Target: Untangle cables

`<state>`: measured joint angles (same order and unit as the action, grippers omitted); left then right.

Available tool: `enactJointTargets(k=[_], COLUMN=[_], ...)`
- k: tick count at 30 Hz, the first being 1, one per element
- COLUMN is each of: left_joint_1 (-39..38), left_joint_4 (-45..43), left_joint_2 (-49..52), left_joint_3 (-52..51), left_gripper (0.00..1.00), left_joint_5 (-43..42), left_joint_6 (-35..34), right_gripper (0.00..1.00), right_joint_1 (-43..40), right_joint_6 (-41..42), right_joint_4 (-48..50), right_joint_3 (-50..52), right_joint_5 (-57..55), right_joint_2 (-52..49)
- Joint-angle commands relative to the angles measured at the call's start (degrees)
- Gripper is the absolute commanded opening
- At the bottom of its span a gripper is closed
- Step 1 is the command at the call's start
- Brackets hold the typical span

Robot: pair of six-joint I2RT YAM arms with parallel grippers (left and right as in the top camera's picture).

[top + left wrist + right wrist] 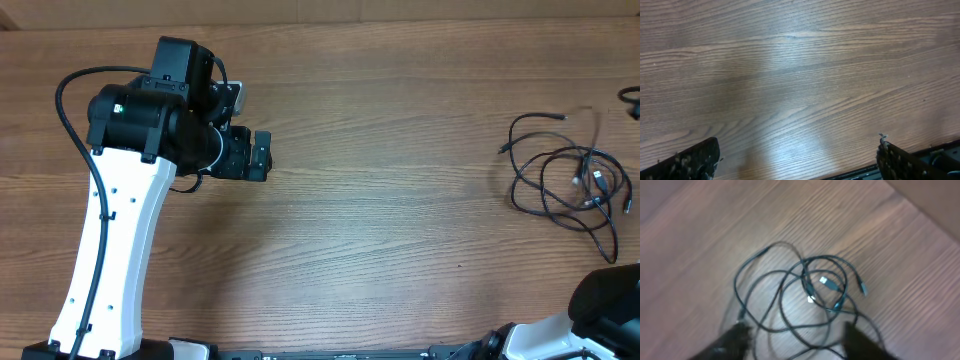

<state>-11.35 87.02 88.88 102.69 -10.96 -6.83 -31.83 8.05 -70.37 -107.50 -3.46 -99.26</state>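
The cables (565, 180) are thin black cords lying in overlapping loops on the wooden table at the far right; small plugs show in their middle. The right wrist view shows the same tangle (800, 295) just ahead of my right gripper (797, 342), whose two dark fingers are spread open and hold nothing. In the overhead view only the right arm's body (600, 300) shows at the bottom right, below the tangle. My left gripper (260, 156) is far to the left, open and empty; its wrist view shows its fingers (797, 160) wide apart over bare wood.
The left arm's white link (110, 260) runs from the bottom left up to its black wrist. A dark cord end (630, 100) pokes in at the right edge. The table's far edge (400, 22) meets a brown surface at the top.
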Motion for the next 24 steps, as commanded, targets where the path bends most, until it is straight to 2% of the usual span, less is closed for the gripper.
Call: enactJointTargets(k=[1,5,7,10,14,17,19,24], left_joint_1=[0.1,0.1,0.1,0.1,0.1,0.1,0.1,0.1], left_joint_4=[-0.1,-0.1,-0.2,-1.4,-5.0,-6.7,-6.0,0.2], left_joint_2=[-0.4,-0.4,-0.4,-0.4,-0.2,1.2,2.7,6.6], left_joint_3=[0.9,0.9,0.9,0.9,0.9,0.9,0.9,0.9], left_gripper=[1.0,1.0,1.0,1.0,1.0,1.0,1.0,1.0], left_joint_5=[-0.5,-0.5,-0.5,-0.5,1.7,10.7,13.1,13.2], left_joint_6=[0.8,0.8,0.8,0.6,-1.7,-9.2,-11.2,-11.2], right_gripper=[0.83,1.0,1.0,1.0,1.0,1.0,1.0,1.0], right_joint_1=[-0.1,-0.1,0.0,1.6,6.8,15.1,20.3,32.5], right_joint_6=[1.4,1.4,1.0,-4.3,-9.0,-10.1,-10.1,-8.7], right_joint_4=[0.9,0.9,0.2,-1.9,-5.4,-8.4,-10.2,-12.9], right_joint_3=[0.2,0.2,0.2,0.2,0.2,0.2,0.2,0.4], right_joint_5=[5.7,18.2,24.4,33.6,32.6,24.7,18.8,8.2], right_joint_2=[0.7,0.7,0.7,0.7,0.7,0.7,0.7,0.7])
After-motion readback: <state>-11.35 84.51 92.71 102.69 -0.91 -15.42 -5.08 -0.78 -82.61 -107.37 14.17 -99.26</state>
